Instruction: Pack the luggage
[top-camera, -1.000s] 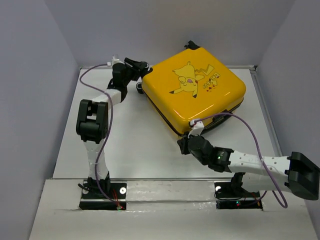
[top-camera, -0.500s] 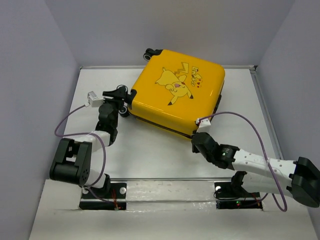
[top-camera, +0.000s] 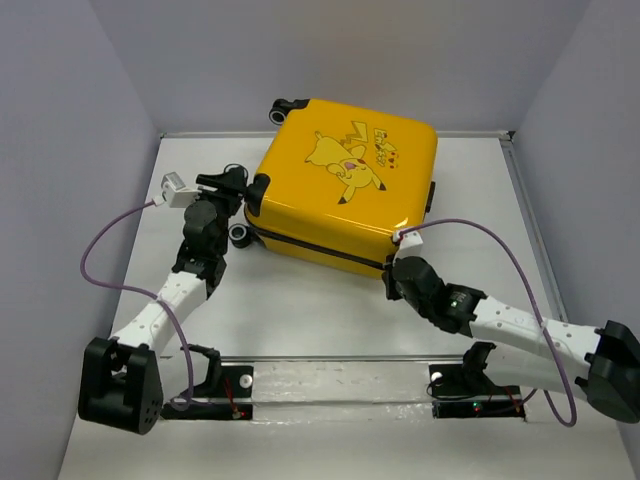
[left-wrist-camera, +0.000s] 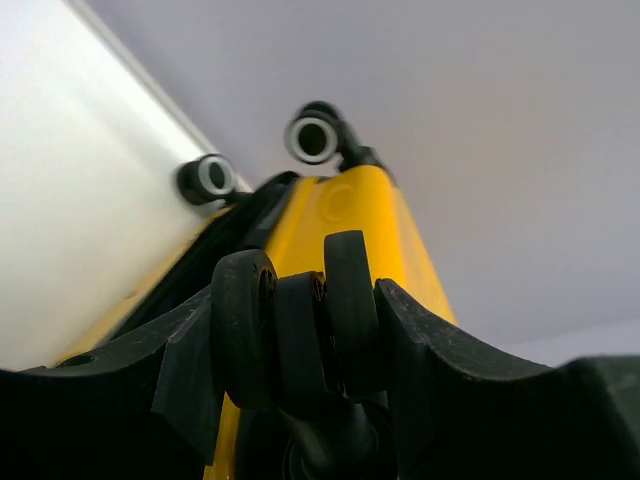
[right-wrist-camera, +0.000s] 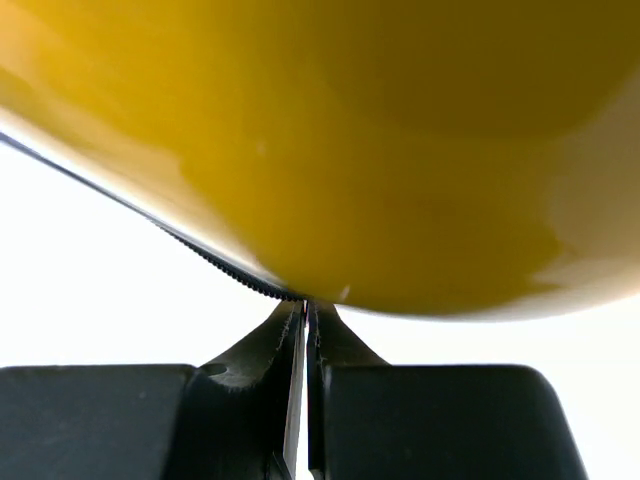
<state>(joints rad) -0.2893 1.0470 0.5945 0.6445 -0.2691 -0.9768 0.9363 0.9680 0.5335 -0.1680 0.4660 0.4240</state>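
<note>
With the closed luggage (top-camera: 340, 190) lying flat at the far middle of the bench (top-camera: 300, 310), left end effector (top-camera: 243, 192) clamped on its wheel (left-wrist-camera: 297, 325) and right end effector (right-wrist-camera: 305, 320) pinched together at the zipper seam (right-wrist-camera: 230, 275), this looks like the zipping step, and next the right must work along that seam while the left steadies.

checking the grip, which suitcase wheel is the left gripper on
The twin black wheel clamped in the left gripper; the two white-hubbed wheels beyond it stand free.

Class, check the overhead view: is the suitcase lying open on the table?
No, the luggage lies closed, its two halves together and the Pikachu-printed shell facing up.
</note>
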